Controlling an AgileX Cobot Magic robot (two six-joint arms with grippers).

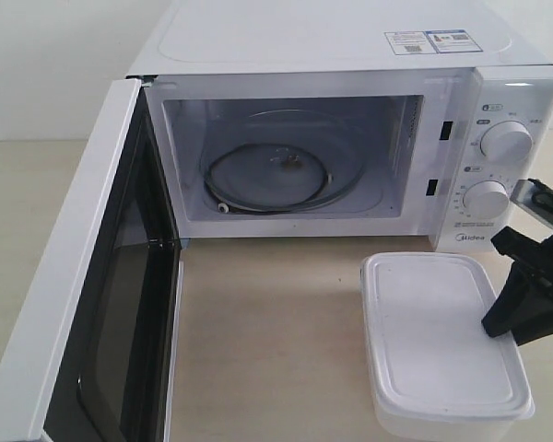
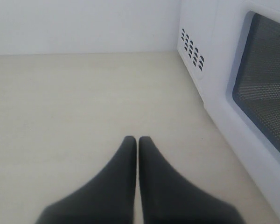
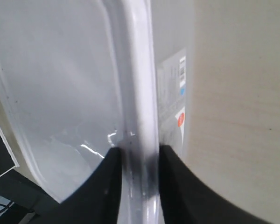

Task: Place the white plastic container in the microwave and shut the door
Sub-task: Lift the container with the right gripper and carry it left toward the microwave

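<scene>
Pale, matte, faintly grained tabletop [image 1: 267, 341] under everything, met at the back by a plain white wall [image 2: 84, 23]. Broad bare stretch of it in front of the left hand.

At the back, a white boxy Midea microwave [image 1: 350, 55]: smooth glossy shell, square edges, stickers on top. Cavity fully exposed, with a round glass turntable [image 1: 276, 170] on its floor and nothing else inside. Two round white dials [image 1: 505, 140] stacked on the right panel. Rows of small vent holes [image 2: 192, 49] in the side wall, seen in the left wrist view.

Hinged on the left, the door [image 1: 74, 276] swung wide toward the camera, its dark meshed window [image 2: 266, 79] framed in white. Open strip of tabletop between door edge and container, leading straight to the cavity mouth.

On the tabletop in front of the dial panel, outside the microwave: the white plastic container [image 1: 438, 341], translucent, rectangular, round-cornered, with a flat rimmed lid and a small label [image 3: 175, 107] on one side.

At its right edge, the black right hand [image 3: 139, 150], narrowed onto the lid rim, one finger on each side and touching it as far as can be seen.

Beside the door's outer face, the left hand [image 2: 138, 140], black tapered fingers pressed together, holding nothing.
</scene>
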